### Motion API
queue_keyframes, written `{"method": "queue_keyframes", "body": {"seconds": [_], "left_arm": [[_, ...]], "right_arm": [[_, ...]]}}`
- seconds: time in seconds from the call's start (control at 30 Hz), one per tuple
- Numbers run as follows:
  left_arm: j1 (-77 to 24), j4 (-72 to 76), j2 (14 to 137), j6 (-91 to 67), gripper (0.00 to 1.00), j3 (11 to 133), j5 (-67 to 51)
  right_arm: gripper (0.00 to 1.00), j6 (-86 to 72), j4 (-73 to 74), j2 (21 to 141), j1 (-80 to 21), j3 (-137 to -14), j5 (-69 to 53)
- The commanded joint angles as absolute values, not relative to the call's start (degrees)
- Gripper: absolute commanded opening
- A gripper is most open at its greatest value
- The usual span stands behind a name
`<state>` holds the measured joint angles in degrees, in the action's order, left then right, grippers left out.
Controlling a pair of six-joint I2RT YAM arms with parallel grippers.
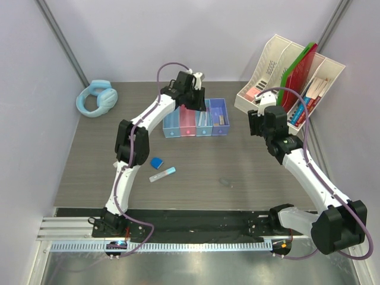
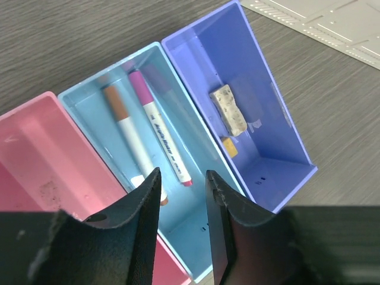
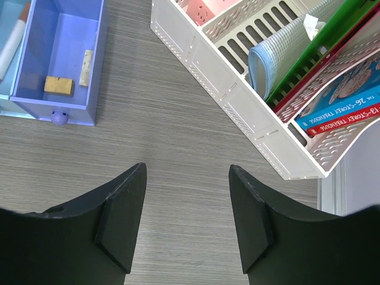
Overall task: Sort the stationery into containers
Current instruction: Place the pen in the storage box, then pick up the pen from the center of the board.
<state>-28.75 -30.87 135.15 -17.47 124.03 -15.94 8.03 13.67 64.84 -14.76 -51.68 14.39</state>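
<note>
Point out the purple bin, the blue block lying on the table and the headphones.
purple bin (image 2: 237, 59): left wrist view, bare floor at its far end.
blue block (image 1: 156, 162): top view, middle of its top face.
headphones (image 1: 107, 97): top view, on one ear cup.

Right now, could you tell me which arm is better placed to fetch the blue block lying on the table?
Left, probably. The blue block lies beside the pale blue tube, close by the left arm. The left tool is empty above the bins; the right tool hovers by the file organiser.
</note>
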Motion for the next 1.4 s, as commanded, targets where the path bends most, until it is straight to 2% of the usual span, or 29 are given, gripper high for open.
{"method": "queue_keyframes", "body": {"seconds": [0.0, 0.17, 0.27, 0.33, 0.37, 0.47, 0.57, 0.7, 0.9, 1.13, 1.37], "left_arm": [[-28.74, -30.14, 134.13, -16.97, 0.36, 126.47, -18.98], [-28.74, -37.6, 127.81, -6.0, 0.34, 124.29, -21.35], [-28.74, -43.93, 120.34, 6.38, 0.39, 116.04, -21.71], [-28.74, -45.09, 113.75, 13.76, 0.41, 105.86, -19.52], [-28.57, -44.74, 111.82, 15.89, 0.41, 98.86, -18.73], [-28.48, -44.82, 105.31, 20.56, 0.47, 88.11, -16.88], [-28.48, -45.61, 101.52, 22.32, 0.52, 81.07, -17.22], [-28.56, -45.88, 99.76, 21.89, 0.58, 77.09, -17.31], [-28.65, -43.68, 98.88, 19.69, 0.62, 71.46, -15.39], [-29.44, -42.98, 97.56, 19.16, 0.64, 65.84, -15.73], [-31.02, -41.4, 95.28, 18.28, 0.64, 65.13, -16.79]], "right_arm": [[0.63, 8.26, 10.81, 62.32, -14.59, -52.03, 13.8], [0.63, 8.96, 12.74, 61.44, -14.59, -53.08, 9.6], [0.63, 9.49, 15.02, 61.52, -14.5, -53.96, 5.03], [0.64, 9.41, 15.82, 61.7, -14.5, -54.23, 3.7], [0.64, 9.23, 15.91, 61.61, -14.59, -54.32, 3.17], [0.64, 8.7, 15.91, 61.35, -14.68, -54.49, 1.67], [0.64, 8.44, 16.35, 60.47, -14.59, -54.67, 0.7], [0.64, 8.26, 17.23, 59.15, -14.68, -55.02, 0.79], [0.65, 8.44, 18.1, 56.6, -14.68, -54.58, 0.79], [0.65, 8.53, 18.46, 56.16, -14.68, -54.49, 0.7], [0.65, 7.91, 18.54, 56.25, -14.68, -54.58, 0.79]]}}
